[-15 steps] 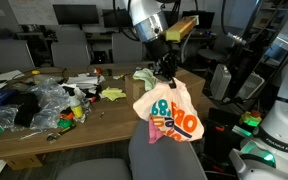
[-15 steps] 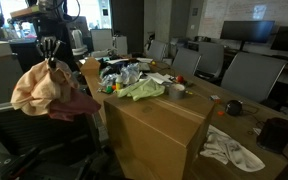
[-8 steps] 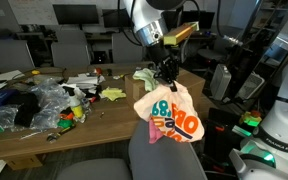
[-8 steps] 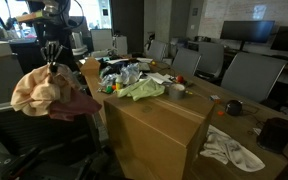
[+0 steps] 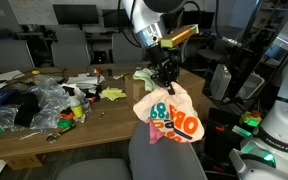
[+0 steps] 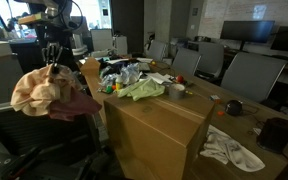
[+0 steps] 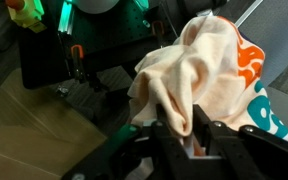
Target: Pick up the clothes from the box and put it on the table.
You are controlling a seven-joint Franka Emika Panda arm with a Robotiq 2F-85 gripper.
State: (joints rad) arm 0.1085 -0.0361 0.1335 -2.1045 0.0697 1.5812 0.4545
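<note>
My gripper (image 5: pixel 165 75) is opening around a cream cloth with orange and teal print (image 5: pixel 168 113), which hangs below it in the air, past the end of the wooden table (image 5: pixel 104 113). In an exterior view the same cloth (image 6: pixel 46 92) hangs under the gripper (image 6: pixel 52 62), with a dark red part at its lower edge. In the wrist view the fingers (image 7: pixel 180 128) stand parted around a fold of the cloth (image 7: pixel 199 60). A cardboard box is in view on the table.
The table carries clutter: plastic bags (image 5: pixel 44 98), toys and a yellow-green cloth (image 6: pixel 142 89). A white cloth (image 6: pixel 231 148) lies on the table's near end. A grey chair back (image 5: pixel 169 158) is under the hanging cloth. Office chairs and monitors stand around.
The arm has shifted slightly; the cloth is being let go but still hangs at nearly the same place.
</note>
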